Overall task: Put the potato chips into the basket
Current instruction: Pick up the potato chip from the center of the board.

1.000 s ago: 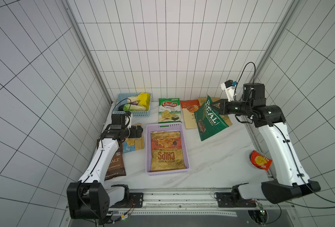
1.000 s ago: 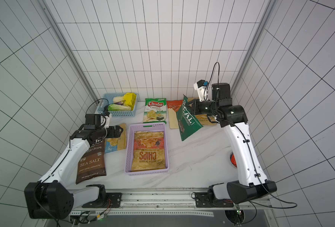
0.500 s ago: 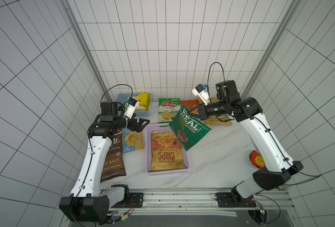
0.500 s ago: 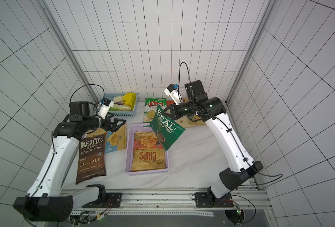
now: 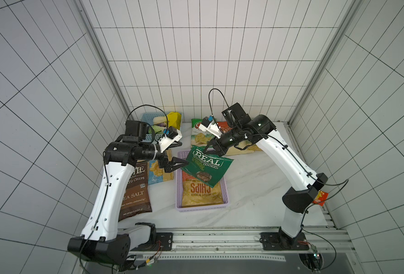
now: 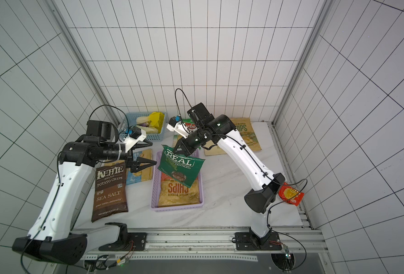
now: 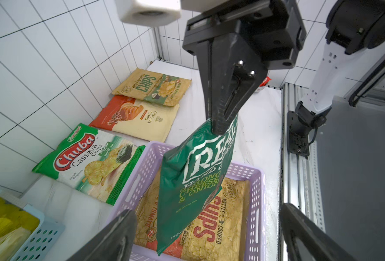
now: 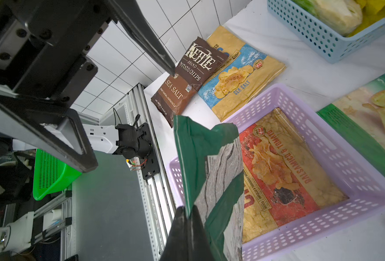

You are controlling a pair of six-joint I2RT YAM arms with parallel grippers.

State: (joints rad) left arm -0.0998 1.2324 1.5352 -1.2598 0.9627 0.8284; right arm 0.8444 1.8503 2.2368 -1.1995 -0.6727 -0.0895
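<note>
The right arm [image 5: 284, 156] reaches out over the table [image 5: 255, 189]. Its jaws are shut tight on the top edge of the REAL bag [image 5: 205, 169]. The bag hangs in the air, tilted, over the far end of the basket [image 5: 202, 206]. I cannot tell if its low corner touches what is below. A tan and red CHIPS bag [image 5: 201, 194] lies flat in the basket.

The left arm [image 5: 115, 185] is up in the air too. Its jaws are wide open and hold nothing. They point at the REAL bag, just beside its edge. I cannot tell if they touch it.

The other chips lie on the table. The Kettle bag [image 6: 109, 187] and the sea salt bag [image 6: 140, 175] are on the left arm's side of the basket, and the Kettle bag lies partly on the sea salt bag. The Chuba bag [image 7: 90, 162], the cassava bag [image 7: 141, 117] and a tan and green CHIPS bag [image 7: 153, 87] lie in a row by the back wall. A blue basket [image 6: 146, 136] sits in the back corner. A small red pack [image 6: 290, 194] lies near the right arm's base.
</note>
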